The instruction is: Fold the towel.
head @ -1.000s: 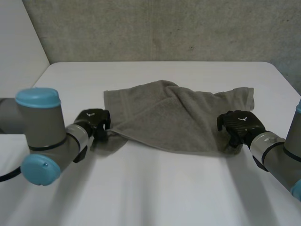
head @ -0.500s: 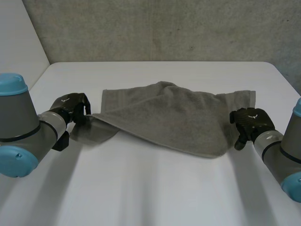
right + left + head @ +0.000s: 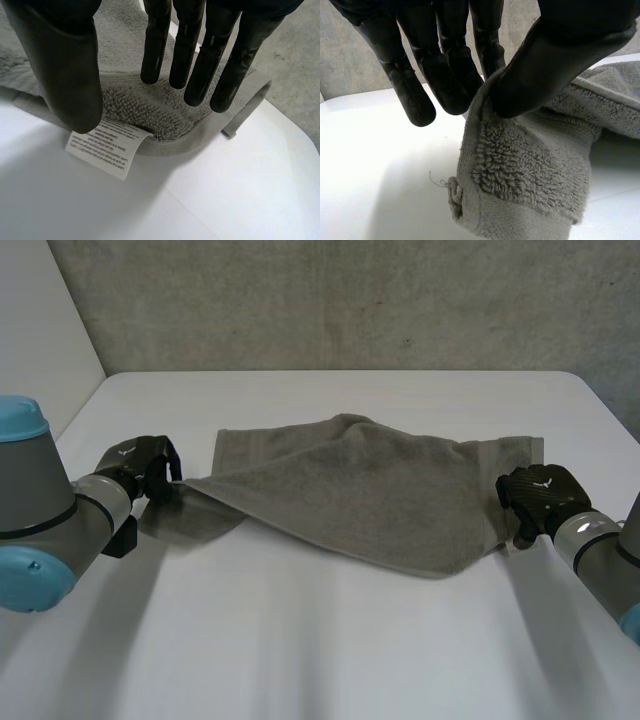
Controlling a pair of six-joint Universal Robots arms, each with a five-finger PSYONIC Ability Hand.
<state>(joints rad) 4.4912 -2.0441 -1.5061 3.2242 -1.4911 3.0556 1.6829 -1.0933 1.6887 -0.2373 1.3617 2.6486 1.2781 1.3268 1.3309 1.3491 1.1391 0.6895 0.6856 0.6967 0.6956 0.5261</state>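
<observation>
L hand [image 3: 145, 462] pinches towel (end corner), R hand [image 3: 540, 496] open at other end.

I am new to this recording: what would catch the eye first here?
A grey terry towel lies rumpled across the white table, spread between the two black hands. The left hand pinches one near corner; the right hand is open at the opposite one, beside a white care label.

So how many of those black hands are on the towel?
2. The left hand pinches the towel at its left corner; the right hand is open at its right corner, by the label.
</observation>
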